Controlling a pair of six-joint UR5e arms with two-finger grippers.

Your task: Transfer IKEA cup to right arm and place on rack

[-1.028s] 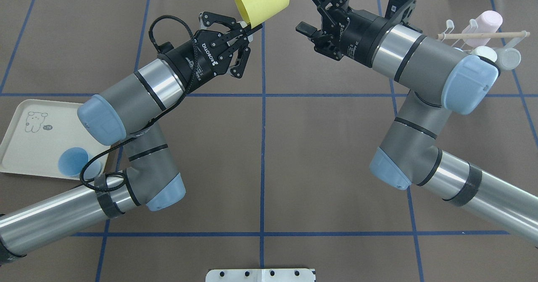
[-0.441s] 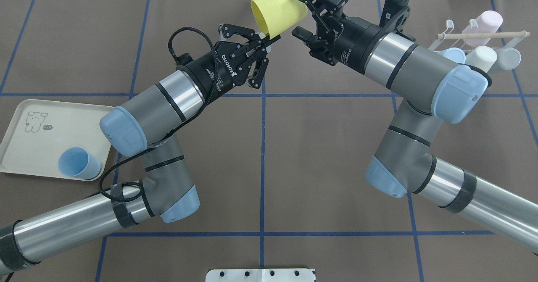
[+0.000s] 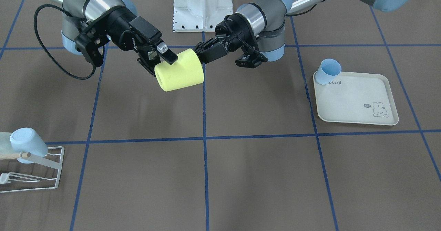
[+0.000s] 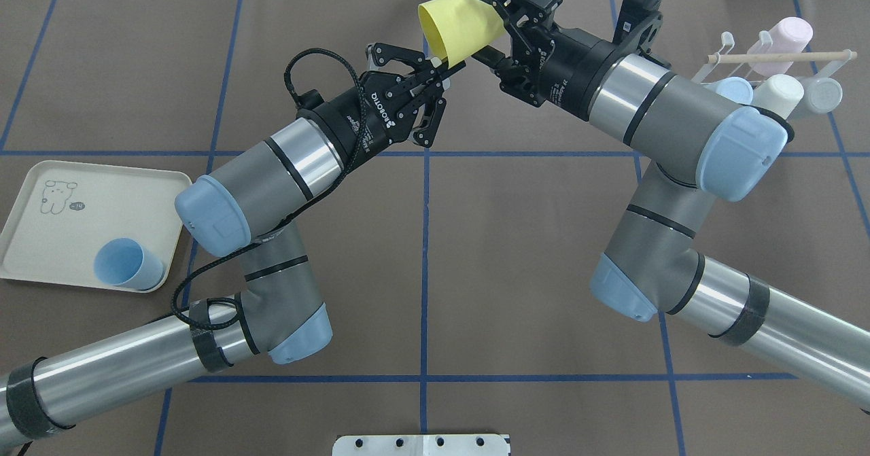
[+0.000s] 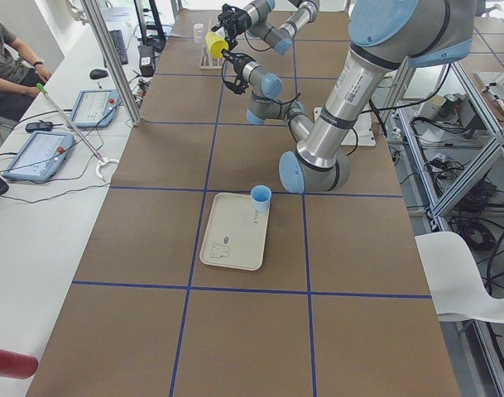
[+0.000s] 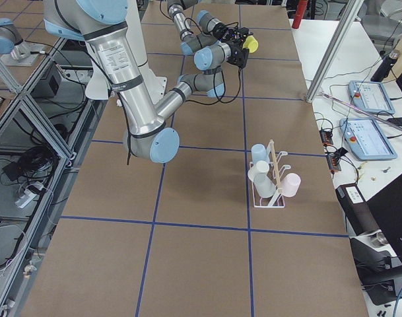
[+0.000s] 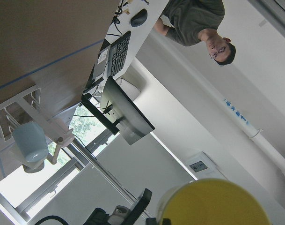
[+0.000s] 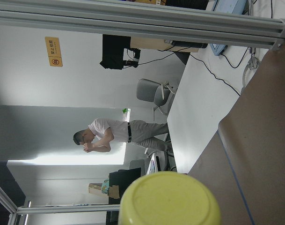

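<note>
Yellow IKEA cup (image 4: 461,24) held on its side above the tabletop (image 4: 530,272) at 12 o'clock in the overhead view, left pincer (image 4: 446,68) clenched on its rim, right pincer (image 4: 484,21) spread wide around its closed end, rack (image 4: 775,68) at 2 o'clock, well apart.

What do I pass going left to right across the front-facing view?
rack → right tool → yellow cup → left tool → tray, with a blue cup at its left corner.
</note>
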